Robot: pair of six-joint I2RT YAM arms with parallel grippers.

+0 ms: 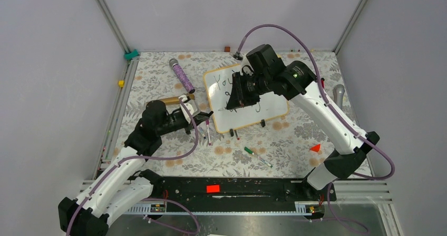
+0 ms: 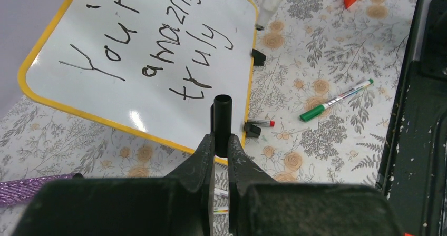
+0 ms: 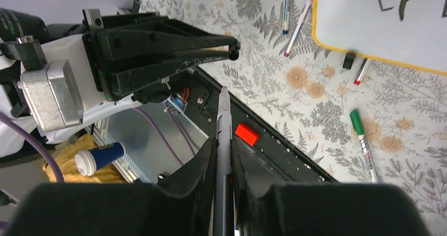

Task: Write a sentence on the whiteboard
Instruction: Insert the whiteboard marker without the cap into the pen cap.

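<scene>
The whiteboard [image 1: 274, 105] with its orange frame lies at the back centre, partly hidden by my right gripper. In the left wrist view the whiteboard [image 2: 143, 115] carries the sentence [image 2: 158, 41], reading "You're amazing truly" in three lines. My left gripper [image 2: 221, 144] is shut on a black marker cap [image 2: 222, 117], held just off the board's near-left corner [image 1: 203, 115]. My right gripper [image 3: 223, 146] is shut on a dark marker [image 3: 223, 120], above the board [image 1: 234, 96]. The marker's tip points towards the left gripper's fingers [image 3: 174, 49], a short gap away.
A green marker [image 1: 258, 157] lies in front of the board, a red-capped one [image 1: 237, 135] at its edge, a pink one [image 1: 208, 130] to the left. A purple glitter cylinder [image 1: 182, 77] lies back left, a red cone [image 1: 315, 147] right, a red block [image 1: 213, 188] on the black rail.
</scene>
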